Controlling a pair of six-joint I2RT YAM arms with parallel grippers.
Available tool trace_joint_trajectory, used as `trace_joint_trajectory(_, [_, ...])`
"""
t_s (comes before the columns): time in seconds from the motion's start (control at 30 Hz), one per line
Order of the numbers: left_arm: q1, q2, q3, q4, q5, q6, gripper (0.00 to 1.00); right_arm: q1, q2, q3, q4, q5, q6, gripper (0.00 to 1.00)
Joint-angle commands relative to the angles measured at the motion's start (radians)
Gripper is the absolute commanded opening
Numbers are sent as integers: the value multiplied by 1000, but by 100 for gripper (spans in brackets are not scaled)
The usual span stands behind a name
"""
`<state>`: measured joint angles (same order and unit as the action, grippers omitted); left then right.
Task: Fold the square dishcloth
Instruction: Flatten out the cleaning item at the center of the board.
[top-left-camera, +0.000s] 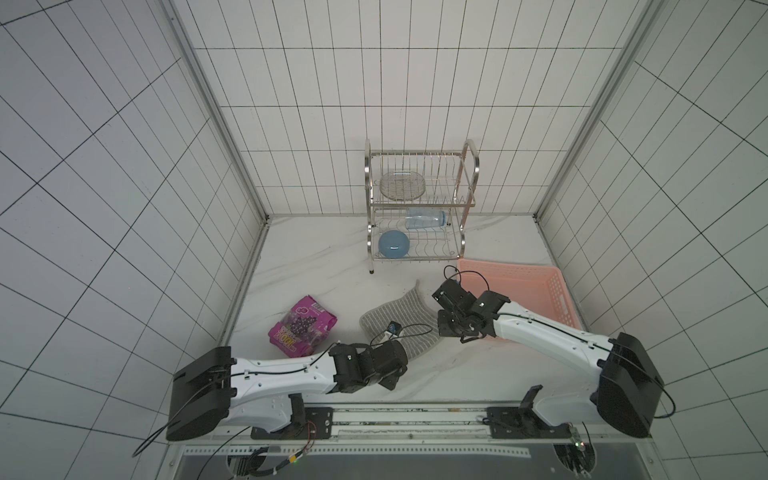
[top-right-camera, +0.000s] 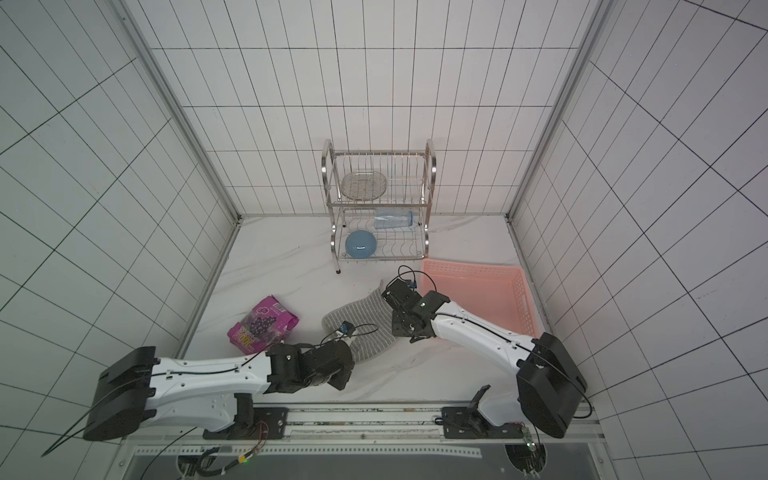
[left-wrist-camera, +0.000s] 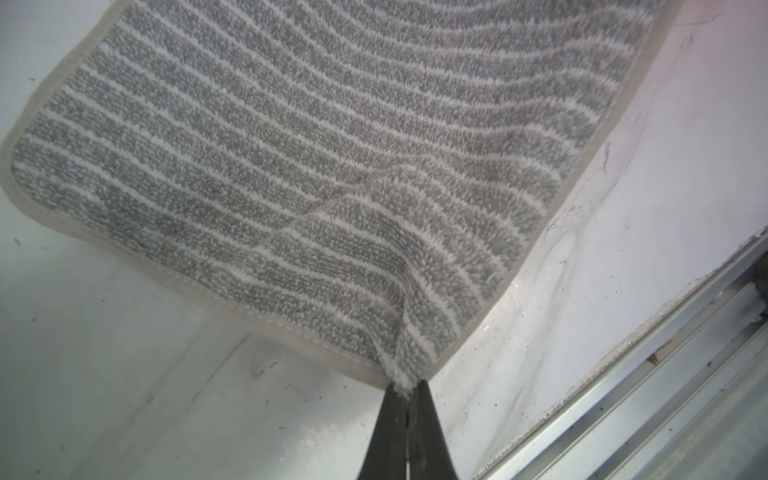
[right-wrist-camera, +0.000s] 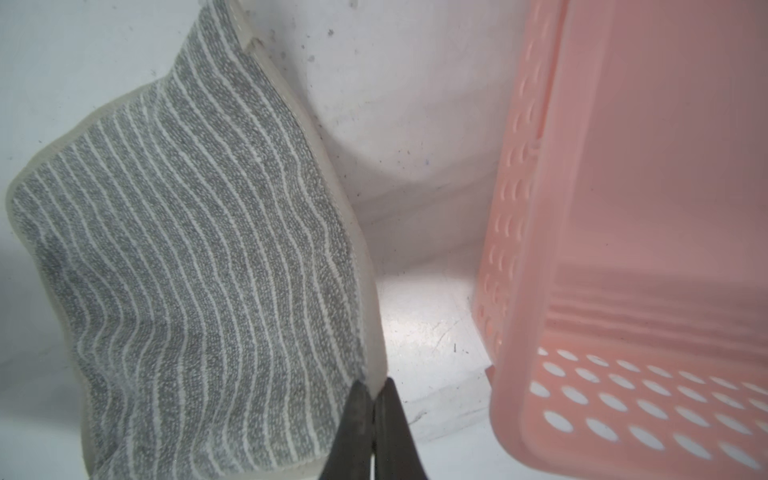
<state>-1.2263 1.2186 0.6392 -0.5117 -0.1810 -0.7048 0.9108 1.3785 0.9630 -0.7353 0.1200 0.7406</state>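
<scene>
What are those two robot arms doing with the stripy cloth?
They are gripping the grey dishcloth to fold it. The left end effector is pinched shut on one corner, and the right end effector is pinched shut on its edge near the pink basket. The cloth is rumpled, not folded yet.

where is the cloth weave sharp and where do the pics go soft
Left wrist view: square dishcloth weave crisp. Right wrist view: stripes sharp, pink basket close and blurred. Both top views: dim, even light, weave too small to read.
</scene>
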Motion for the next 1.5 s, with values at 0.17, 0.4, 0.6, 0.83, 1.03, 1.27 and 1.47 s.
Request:
trace_joint_trajectory(0.17, [43, -115, 42, -110, 222, -67, 0, 10, -25, 69, -164, 31, -18, 1])
trace_joint_trajectory(0.4, [200, -191, 163, -204, 282, -5, 0, 2, -78, 219, -217, 37, -89, 0])
trace_joint_trajectory(0.6, [382, -202, 330, -258, 213, 152, 0, -50, 20, 457, -216, 9, -172, 0])
trace_joint_trajectory(0.83, [626, -109, 502, -252, 213, 324, 0, -138, 158, 751, -231, 19, -236, 0])
trace_joint_trajectory(1.03, [667, -44, 575, -300, 220, 378, 0, -142, 144, 746, -223, 53, -236, 0])
trace_joint_trajectory(1.27, [661, -152, 239, -193, 429, 244, 0, -125, 12, 286, -86, -55, -106, 0])
trace_joint_trajectory(1.47, [526, -206, -44, -118, 467, 31, 0, 7, -45, -33, -19, -68, 78, 0])
